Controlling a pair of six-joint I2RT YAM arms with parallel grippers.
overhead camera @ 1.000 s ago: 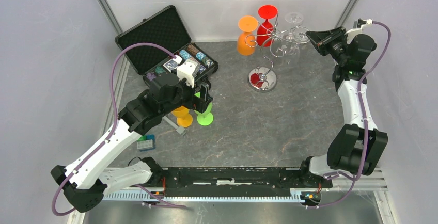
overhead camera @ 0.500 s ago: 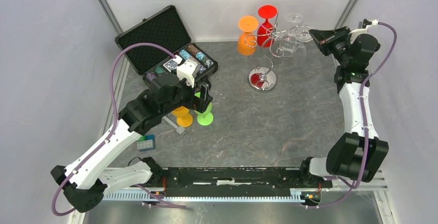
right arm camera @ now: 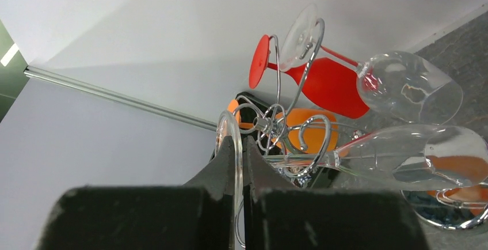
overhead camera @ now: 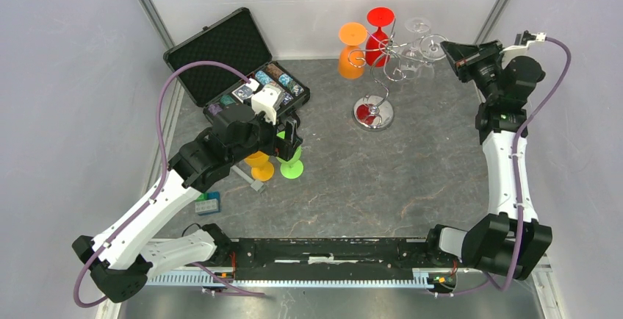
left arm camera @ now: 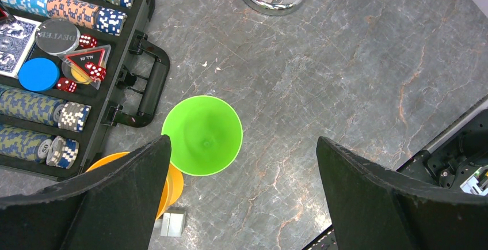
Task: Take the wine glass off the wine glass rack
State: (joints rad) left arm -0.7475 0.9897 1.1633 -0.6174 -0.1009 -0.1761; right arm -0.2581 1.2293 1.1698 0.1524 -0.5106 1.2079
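Here, your largest thing is the grey table (overhead camera: 411, 179), and at its far left a black case (overhead camera: 220, 47) lies open with poker chips (left arm camera: 34, 2) in rows. The wine glass rack (overhead camera: 374, 112) stands at the far middle of the table on its round shiny base. 4 glasses are at its curled arms: the wine glass (right arm camera: 414, 158), a second clear glass (right arm camera: 403, 86), a red glass (right arm camera: 331, 83) and an orange glass (right arm camera: 313, 132).

Your right gripper (right arm camera: 239, 146) is pinched tight on the thin round foot of the wine glass. Its stem lies across the curled arms, so the glass is not off the rack.

Your left gripper (left arm camera: 244, 146) is spread wide and holds nothing. It hovers over a green glass (left arm camera: 201, 135), which stands upright just beside a yellow-orange glass (left arm camera: 172, 184).
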